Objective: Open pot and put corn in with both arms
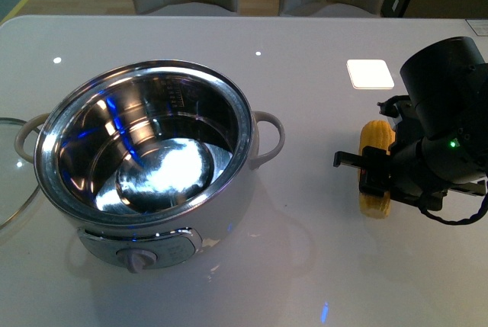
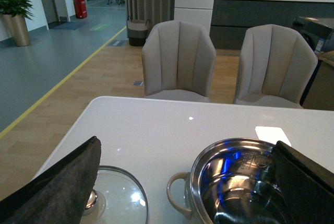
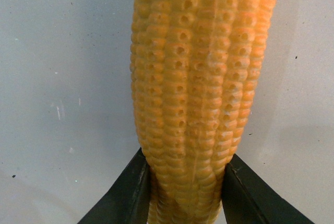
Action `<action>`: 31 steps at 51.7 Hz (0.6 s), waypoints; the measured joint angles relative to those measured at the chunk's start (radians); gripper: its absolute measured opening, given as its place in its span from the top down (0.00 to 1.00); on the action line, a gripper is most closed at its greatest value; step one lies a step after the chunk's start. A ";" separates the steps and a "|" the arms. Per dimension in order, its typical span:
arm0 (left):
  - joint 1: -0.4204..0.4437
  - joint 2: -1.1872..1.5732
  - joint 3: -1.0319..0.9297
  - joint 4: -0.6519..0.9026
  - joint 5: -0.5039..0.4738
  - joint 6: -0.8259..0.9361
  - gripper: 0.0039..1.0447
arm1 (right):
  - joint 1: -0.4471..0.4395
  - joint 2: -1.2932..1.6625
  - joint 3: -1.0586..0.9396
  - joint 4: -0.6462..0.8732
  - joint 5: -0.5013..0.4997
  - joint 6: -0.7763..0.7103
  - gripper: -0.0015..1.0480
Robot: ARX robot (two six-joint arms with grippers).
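The pot (image 1: 229, 224) stands open on the left of the white table, its steel inside empty. Its glass lid (image 1: 11, 178) lies flat on the table just left of it. In the left wrist view my left gripper (image 2: 186, 143) is held open and level, high up and back from the lid (image 2: 119, 199) and the pot (image 2: 197, 174), holding nothing. That gripper is out of the front view. To the pot's right, the yellow corn (image 1: 375, 138) lies on the table with my right gripper (image 1: 374, 171) shut across its middle. In the right wrist view the corn (image 3: 198, 78) sits between both black fingers (image 3: 124, 195).
A small white square pad (image 1: 370, 73) lies on the table beyond the corn. Two grey chairs (image 2: 179, 59) stand at the table's far edge. The lid's knob (image 2: 92, 200) sits far from my left gripper's finger (image 2: 62, 182).
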 joint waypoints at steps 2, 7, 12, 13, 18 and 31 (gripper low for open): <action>0.000 0.000 0.000 0.000 0.000 0.000 0.06 | 0.000 -0.003 -0.007 0.005 -0.004 0.003 0.76; 0.000 0.000 0.000 0.000 0.000 0.000 0.06 | -0.003 -0.034 -0.043 0.019 -0.024 0.019 0.81; 0.000 0.000 0.000 0.000 0.000 0.000 0.06 | -0.007 -0.102 -0.096 0.052 -0.029 0.024 0.85; 0.000 0.000 0.000 0.000 0.000 0.000 0.06 | -0.007 -0.110 -0.101 0.055 -0.029 0.024 0.85; 0.000 0.000 0.000 0.000 0.000 0.000 0.06 | 0.001 -0.234 -0.159 0.102 -0.049 0.023 0.87; 0.000 0.000 0.000 0.000 0.000 0.000 0.06 | 0.092 -0.465 -0.187 0.135 -0.139 0.045 0.87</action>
